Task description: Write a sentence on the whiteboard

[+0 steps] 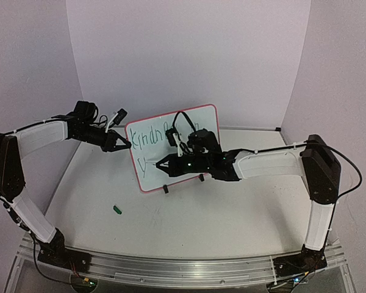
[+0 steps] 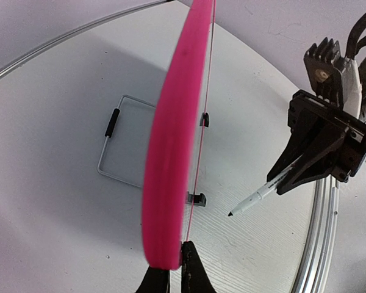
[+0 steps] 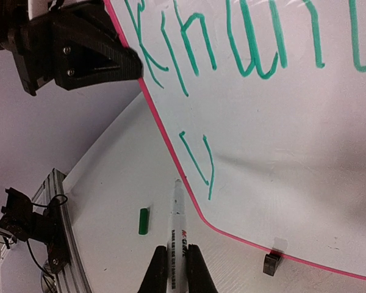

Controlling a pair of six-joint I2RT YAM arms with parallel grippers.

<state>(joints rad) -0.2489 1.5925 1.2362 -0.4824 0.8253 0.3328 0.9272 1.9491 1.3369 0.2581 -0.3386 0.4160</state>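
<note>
the left arm rises from its base at the near left corner, folds at an elbow far out to the left, and sends its forearm rightward. the left claw (image 1: 123, 144) is clenched on the left edge of the whiteboard (image 1: 177, 174), about the height of the upper row. in the left wrist view its fingertips (image 2: 192, 274) pinch the pink-red frame from both sides, with the board seen edge-on.

the right arm climbs from the near right corner to an elbow at the right. its forearm then runs left across the front of the board, partly covering the writing. the right claw (image 1: 161, 163) grasps a marker (image 3: 177, 217) by the barrel, nib pointing at the board's lower left. from the left wrist the nib looks just clear of the face; from the right wrist it sits by the frame edge.

the whiteboard stands upright on small black feet mid-bench (image 1: 219, 226), a wire prop (image 2: 117, 146) behind it. the sentence (image 1: 147, 138) is in green: the top row starts roughly "kind", with more letters hidden behind the right arm. below it is one stroke like a "y" or "v". the marker barrel has red and black print, too small to read surely. a small green piece (image 1: 116, 209) lies on the bench, near the board's lower left corner.
</note>
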